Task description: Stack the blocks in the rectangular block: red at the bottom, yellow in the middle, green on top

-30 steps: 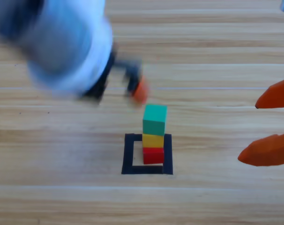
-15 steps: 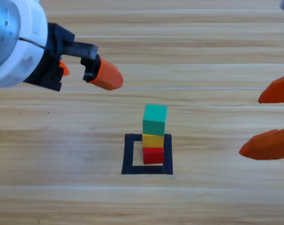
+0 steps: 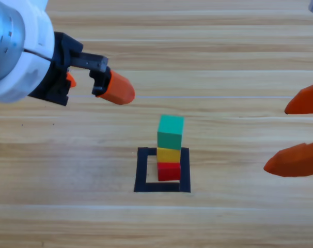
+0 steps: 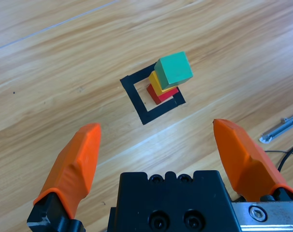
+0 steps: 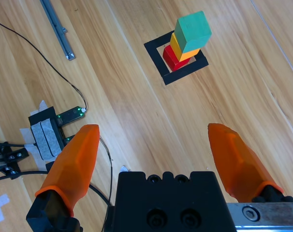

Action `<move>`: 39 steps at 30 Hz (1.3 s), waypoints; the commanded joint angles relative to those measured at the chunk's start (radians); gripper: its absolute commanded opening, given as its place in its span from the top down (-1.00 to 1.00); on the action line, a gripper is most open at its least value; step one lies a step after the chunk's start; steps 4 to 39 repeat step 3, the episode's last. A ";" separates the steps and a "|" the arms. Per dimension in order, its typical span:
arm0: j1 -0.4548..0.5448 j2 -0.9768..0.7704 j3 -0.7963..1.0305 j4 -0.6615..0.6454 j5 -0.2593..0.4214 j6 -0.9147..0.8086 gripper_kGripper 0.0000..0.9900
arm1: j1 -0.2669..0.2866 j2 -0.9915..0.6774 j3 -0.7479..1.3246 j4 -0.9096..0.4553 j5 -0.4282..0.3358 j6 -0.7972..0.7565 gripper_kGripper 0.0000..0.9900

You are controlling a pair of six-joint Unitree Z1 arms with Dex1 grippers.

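Red cube [image 3: 169, 172], yellow cube [image 3: 169, 155] mostly hidden under green cube [image 3: 170, 132], stacked inside black frame [image 3: 141, 170]. Left gripper [image 4: 161, 159] up-left, jaws open, empty. Right gripper [image 3: 301, 135] cut off at edge, jaws open.

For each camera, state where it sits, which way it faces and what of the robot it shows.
High view: above the table, looking down; left end effector upper left, right end effector at the right edge.
Left wrist view: looks along its open jaws at the stack.
Right wrist view: likewise, from farther off.
All share the green cube topping the stack in the black frame.
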 commanded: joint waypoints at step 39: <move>-0.015 0.026 0.023 -0.022 0.013 0.000 -1.00 | -0.021 0.012 0.032 0.020 -0.002 -0.010 -1.00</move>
